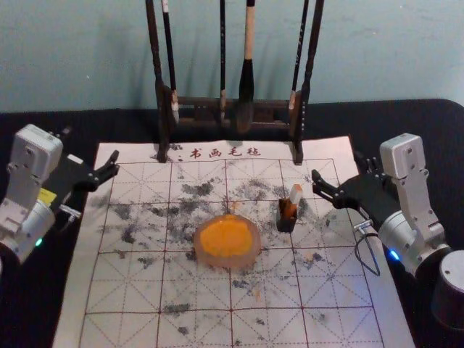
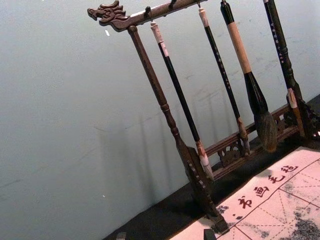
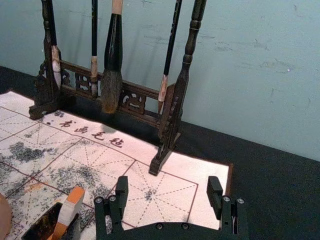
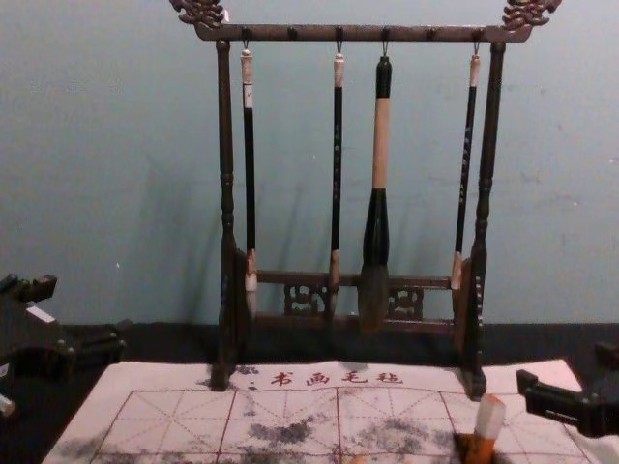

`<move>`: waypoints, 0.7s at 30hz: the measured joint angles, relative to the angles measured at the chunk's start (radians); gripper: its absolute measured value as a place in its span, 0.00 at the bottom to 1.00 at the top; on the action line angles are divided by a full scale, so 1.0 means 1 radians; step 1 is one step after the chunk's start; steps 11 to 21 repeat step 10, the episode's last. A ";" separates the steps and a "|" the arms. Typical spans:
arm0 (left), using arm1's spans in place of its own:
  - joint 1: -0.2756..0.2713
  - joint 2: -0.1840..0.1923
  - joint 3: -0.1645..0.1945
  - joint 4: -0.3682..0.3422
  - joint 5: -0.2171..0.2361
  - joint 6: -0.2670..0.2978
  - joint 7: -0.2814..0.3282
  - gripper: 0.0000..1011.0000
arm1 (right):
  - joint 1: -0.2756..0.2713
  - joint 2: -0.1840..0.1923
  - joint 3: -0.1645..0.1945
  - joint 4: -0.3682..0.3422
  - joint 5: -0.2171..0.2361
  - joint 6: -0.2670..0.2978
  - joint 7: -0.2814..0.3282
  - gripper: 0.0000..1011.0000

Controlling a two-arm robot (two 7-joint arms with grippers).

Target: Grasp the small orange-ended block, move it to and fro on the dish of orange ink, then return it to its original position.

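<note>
Right gripper [image 1: 341, 168] released, near block [image 1: 296, 193] in black cup [image 1: 286, 225], ink dish [image 1: 227, 239] beside cup, left gripper [image 1: 91, 143] also released, at mat's [image 1: 76, 312] left edge

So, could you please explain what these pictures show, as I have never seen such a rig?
It is a two-armed robot. One camera looks down from its head, one looks forward from its chest, and one rides on each wrist. On the calligraphy mat stand a dish of orange ink and a small black holder, with the orange-ended block leaning in it. Four brushes hang from a rack behind. The left gripper and right gripper are at the mat's two sides, jaws apart, holding nothing.
</note>
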 joint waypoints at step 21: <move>0.000 0.000 0.000 0.000 0.000 0.000 0.000 0.99 | 0.000 0.000 0.000 -0.001 -0.001 -0.001 -0.001 0.99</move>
